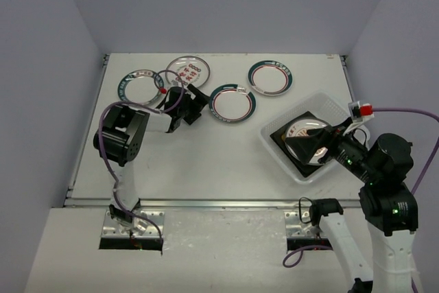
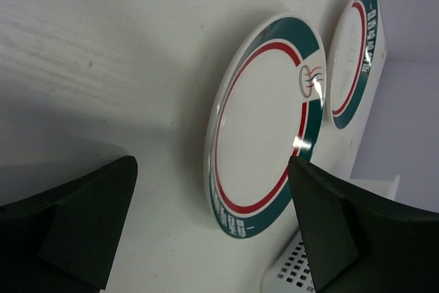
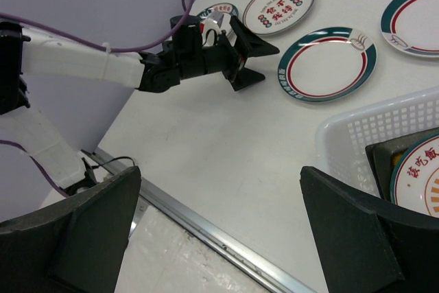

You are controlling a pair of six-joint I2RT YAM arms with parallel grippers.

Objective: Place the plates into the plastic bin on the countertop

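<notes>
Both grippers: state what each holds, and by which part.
Nothing is held. The left gripper is open beside a teal-rimmed plate; the right gripper is open over the plastic bin.

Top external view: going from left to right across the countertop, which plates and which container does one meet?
In order: far-left teal-rimmed plate → red-motif plate → middle teal-rimmed plate → right teal-rimmed plate → plastic bin.

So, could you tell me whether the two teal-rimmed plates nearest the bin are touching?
Apart: the right wrist view shows bare countertop between the near plate and the far plate.
</notes>
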